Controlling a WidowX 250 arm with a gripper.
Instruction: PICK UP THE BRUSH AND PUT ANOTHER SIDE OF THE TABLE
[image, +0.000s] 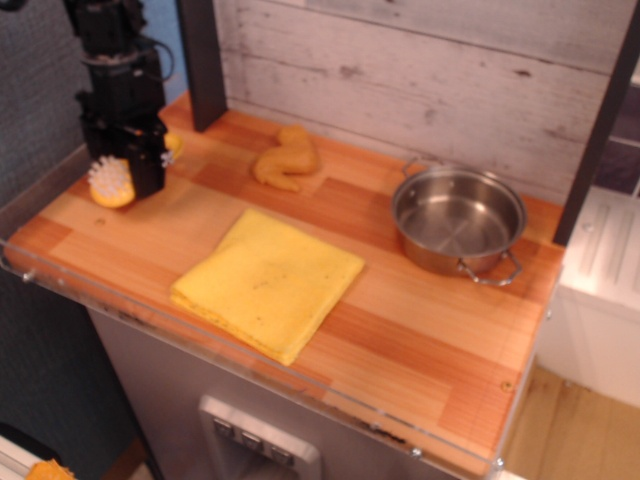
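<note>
Though blurred, black fingers (128, 165) hide the brush (112, 183) handle.

- Lighting: even, warm, moderately bright; your shadows stay faint.
- Focus: whole frame slightly soft, perhaps motion blur.
- Glare: mild sheen inside the steel pot (457, 222).

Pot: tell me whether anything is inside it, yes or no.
No, the pot shows only its bare steel floor; the brush is far off at the table's other end.
</note>
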